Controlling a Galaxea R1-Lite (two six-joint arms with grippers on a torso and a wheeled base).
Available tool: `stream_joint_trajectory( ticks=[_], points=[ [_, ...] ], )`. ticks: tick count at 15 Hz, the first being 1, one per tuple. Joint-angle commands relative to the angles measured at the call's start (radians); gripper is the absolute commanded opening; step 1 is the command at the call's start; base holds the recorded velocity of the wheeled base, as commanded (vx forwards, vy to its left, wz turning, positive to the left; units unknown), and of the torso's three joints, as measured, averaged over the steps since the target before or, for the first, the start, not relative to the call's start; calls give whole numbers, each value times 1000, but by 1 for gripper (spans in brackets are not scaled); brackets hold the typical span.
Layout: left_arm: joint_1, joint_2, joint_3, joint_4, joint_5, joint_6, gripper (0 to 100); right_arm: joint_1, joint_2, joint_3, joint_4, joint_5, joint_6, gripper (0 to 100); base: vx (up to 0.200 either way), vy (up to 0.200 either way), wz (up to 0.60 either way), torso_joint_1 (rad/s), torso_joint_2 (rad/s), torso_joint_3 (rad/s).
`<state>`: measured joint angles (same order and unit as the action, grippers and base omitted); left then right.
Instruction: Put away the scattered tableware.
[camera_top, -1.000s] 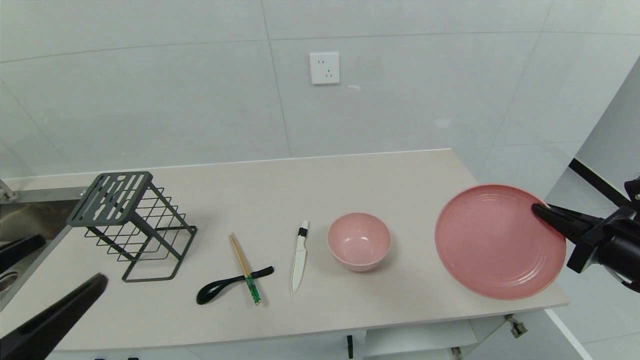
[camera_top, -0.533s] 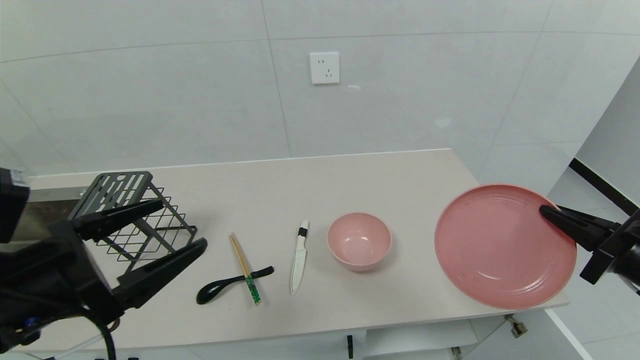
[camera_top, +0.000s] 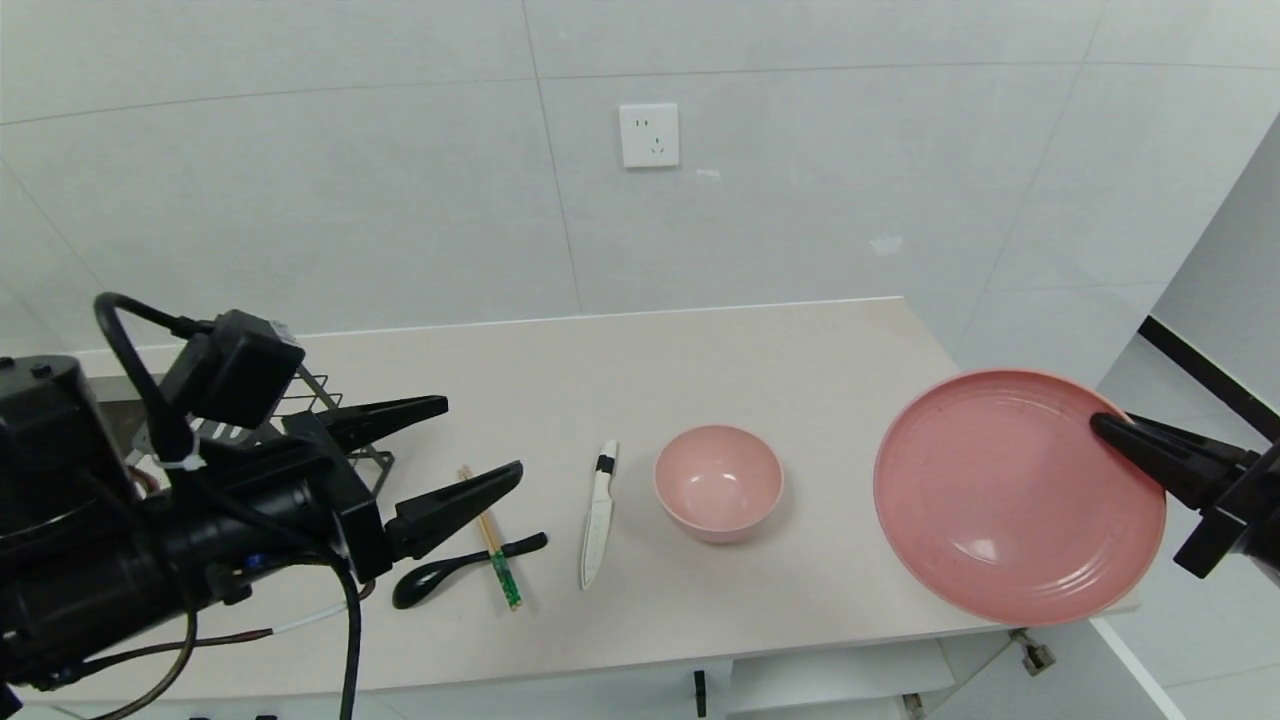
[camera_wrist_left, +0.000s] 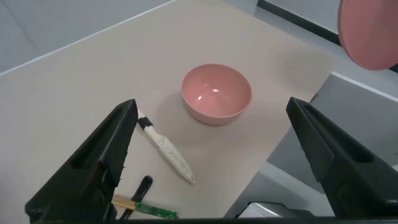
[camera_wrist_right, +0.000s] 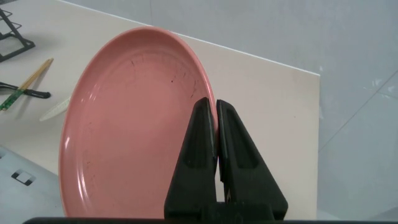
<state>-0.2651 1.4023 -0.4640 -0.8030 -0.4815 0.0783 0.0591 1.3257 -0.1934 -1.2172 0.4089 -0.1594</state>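
Behind the spread-open left hand (camera_top: 482, 435) the rack (camera_top: 225, 432) is mostly hidden; right hand (camera_top: 1108, 430) grips the plate (camera_top: 1000, 490).

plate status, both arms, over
Right end effector shut on the pink plate, at its rim. Left end effector open over the chopsticks and spoon. Bowl and knife lie on the counter between them.

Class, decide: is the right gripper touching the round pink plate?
Touching. The right wrist view shows the right gripper shut on the rim of the round pink plate.
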Motion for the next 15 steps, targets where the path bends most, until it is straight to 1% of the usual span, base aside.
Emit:
stream_joint_trajectory(
  ticks=[1, 4, 5, 7, 9, 10, 11, 12, 13, 14, 15],
  points=[
    [-26, 69, -39, -1, 0, 0, 100, 1, -11, 3, -1, 1, 0, 0, 0, 0, 0, 0, 0, 0],
    [-71, 106, -74, 2, 7, -2, 100, 1, -14, 3, -1, 1, 0, 0, 0, 0, 0, 0, 0, 0],
    [-100, 147, -93, 2, 23, -2, 100, 1, -17, 2, -1, 1, 0, 0, 0, 0, 0, 0, 0, 0],
    [-114, 179, -97, 1, 34, -2, 100, 1, -19, 3, -1, 1, 0, 0, 0, 0, 0, 0, 0, 0],
    [-114, 201, -100, 1, 55, -5, 100, 1, -26, 3, -1, 1, 0, 0, 0, 0, 0, 0, 0, 0],
    [-114, 216, -116, 1, 75, -6, 100, 1, -31, 3, -1, 1, 0, 0, 0, 0, 0, 0, 0, 0],
    [-115, 222, -123, 1, 77, -8, 100, 1, -33, 3, -1, 1, 0, 0, 0, 0, 0, 0, 0, 0],
    [-134, 236, -134, 18, 84, -32, 100, 1, -33, 5, -1, 1, 0, 0, 0, 0, 0, 0, 0, 0],
    [-144, 241, -131, 27, 92, -49, 100, 1, -33, 5, -1, 1, 0, 0, 0, 0, 0, 0, 0, 0],
    [-190, 251, -127, 57, 135, -121, 100, 1, -33, 9, -1, 1, 0, 0, 0, 0, 0, 0, 0, 0],
    [-201, 262, -131, 67, 152, -147, 100, 1, -33, 9, -1, 1, 0, 0, 0, 0, 0, 0, 0, 0]
  ],
)
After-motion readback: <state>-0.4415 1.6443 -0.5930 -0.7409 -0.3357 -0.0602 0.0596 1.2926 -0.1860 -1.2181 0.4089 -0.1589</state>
